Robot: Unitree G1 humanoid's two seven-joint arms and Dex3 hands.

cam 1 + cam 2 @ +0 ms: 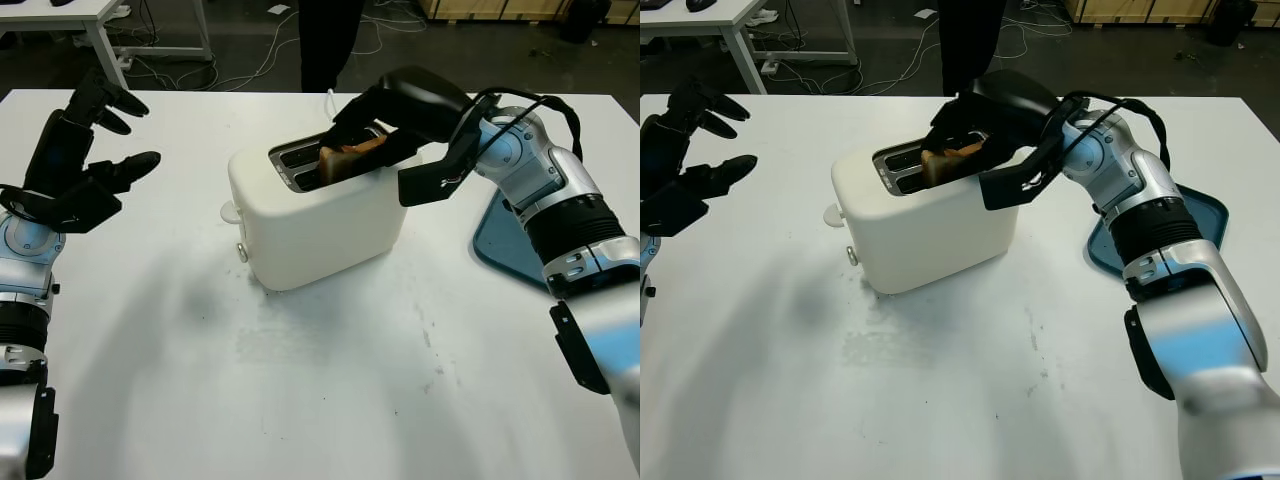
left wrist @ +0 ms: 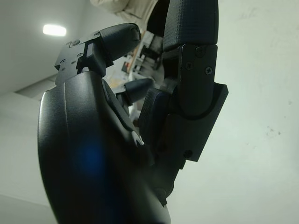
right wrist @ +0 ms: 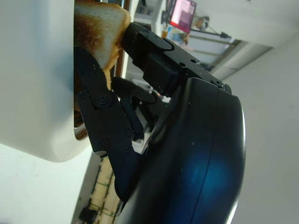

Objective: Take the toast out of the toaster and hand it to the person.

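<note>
A cream two-slot toaster (image 1: 310, 225) stands mid-table. A browned slice of toast (image 1: 350, 157) sticks up out of its nearer slot. My right hand (image 1: 375, 135) reaches over the toaster's top from the right, and its black fingers (image 3: 100, 100) are around the toast (image 3: 100, 23), not yet closed on it, which still sits partly in the slot. My left hand (image 1: 85, 160) hovers open above the table's left side, well away from the toaster. A person in dark trousers (image 1: 328, 40) stands behind the table's far edge.
A blue tray (image 1: 500, 240) lies on the table at the right, partly under my right forearm. A small white lever knob (image 1: 231, 211) juts from the toaster's left end. Another white table (image 1: 70, 12) and floor cables are behind.
</note>
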